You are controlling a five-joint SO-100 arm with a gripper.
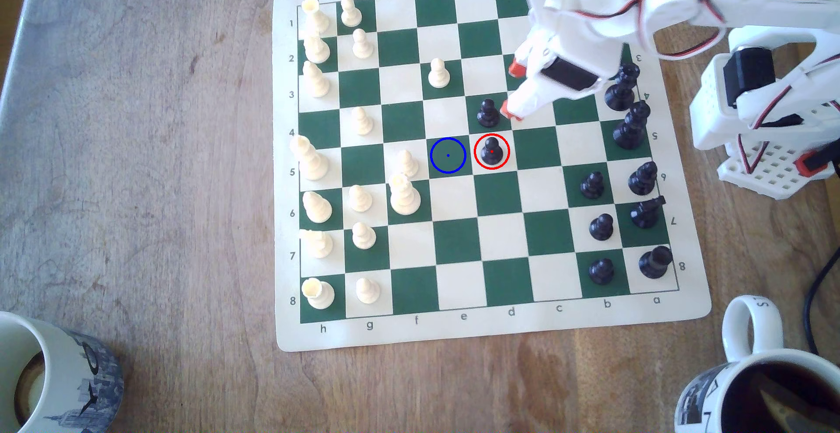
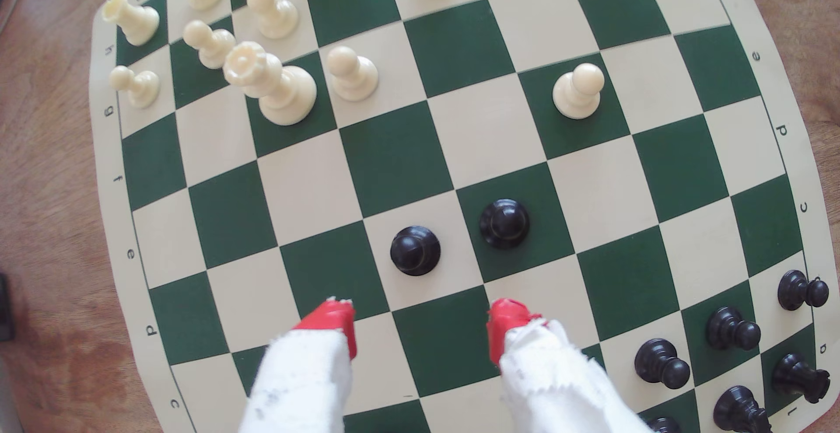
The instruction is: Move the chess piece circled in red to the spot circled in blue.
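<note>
The chess piece [image 1: 492, 151], a small black pawn ringed in red, stands upright on a cream square near the board's middle. The spot [image 1: 447, 155], a dark green square with a blue ring, lies right beside it on the exterior view's left and is bare. My gripper [image 1: 512, 90] hovers open just past the pawn, towards the top of the exterior view, with nothing between its red-tipped fingers [image 1: 509, 110]. In the wrist view the chess piece [image 2: 414, 250] sits a short way ahead of the open gripper [image 2: 420, 324], with the spot [image 2: 395, 160] beyond it.
A second black pawn [image 1: 487, 113] stands one square from the circled one, close to my lower fingertip. A white pawn [image 1: 406, 162] and a tall white piece [image 1: 403, 194] flank the spot on the exterior view's left. Mugs [image 1: 45, 378] [image 1: 772, 383] stand off the mat's near corners.
</note>
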